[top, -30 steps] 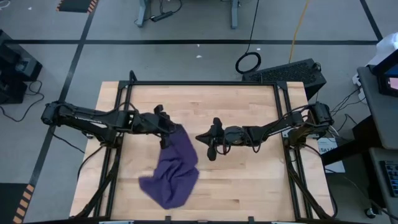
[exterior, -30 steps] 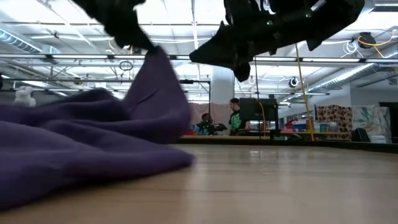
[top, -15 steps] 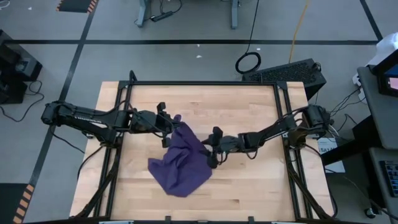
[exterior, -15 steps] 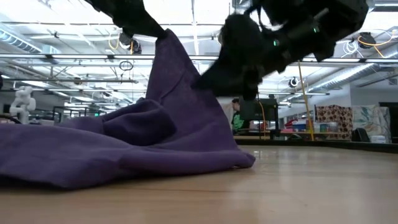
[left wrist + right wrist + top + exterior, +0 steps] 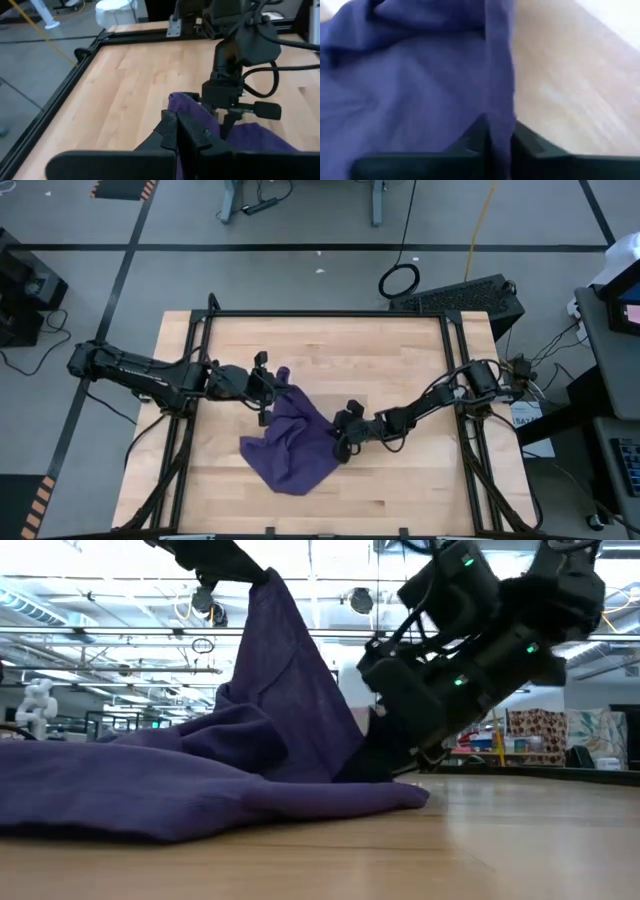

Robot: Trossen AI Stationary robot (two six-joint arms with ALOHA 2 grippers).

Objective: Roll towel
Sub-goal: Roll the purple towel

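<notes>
The purple towel (image 5: 290,445) lies crumpled on the wooden table (image 5: 400,350), with one corner raised. It also shows in the low view (image 5: 150,780). My left gripper (image 5: 270,380) is shut on that raised corner, above the towel's far left part. My right gripper (image 5: 343,442) is low at the towel's right edge and shut on it; it also shows in the low view (image 5: 385,755). Most of the towel rests on the table by its spread lower part. My left gripper pinches the towel's raised corner (image 5: 186,102) between its two shut fingers, coming level from the table's left. The corner stands well above the table (image 5: 268,585) and the cloth falls from it in a slope to the tabletop. My right gripper pinches the towel's right edge (image 5: 498,107) between its two fingers; a narrow fold of cloth runs into the gap. It comes slanting down from the table's right. The edge there lies on or just above the table (image 5: 400,795).
A black frame (image 5: 320,313) runs around the tabletop. Bare wood lies to the far side and the right of the towel. Beyond the table the low view shows a room.
My right gripper has gone down and toward the table's near edge to the towel's right edge, and has shut on it. My left gripper has kept the corner raised. The towel has been drawn toward the table's right and far side, its raised part standing higher.
</notes>
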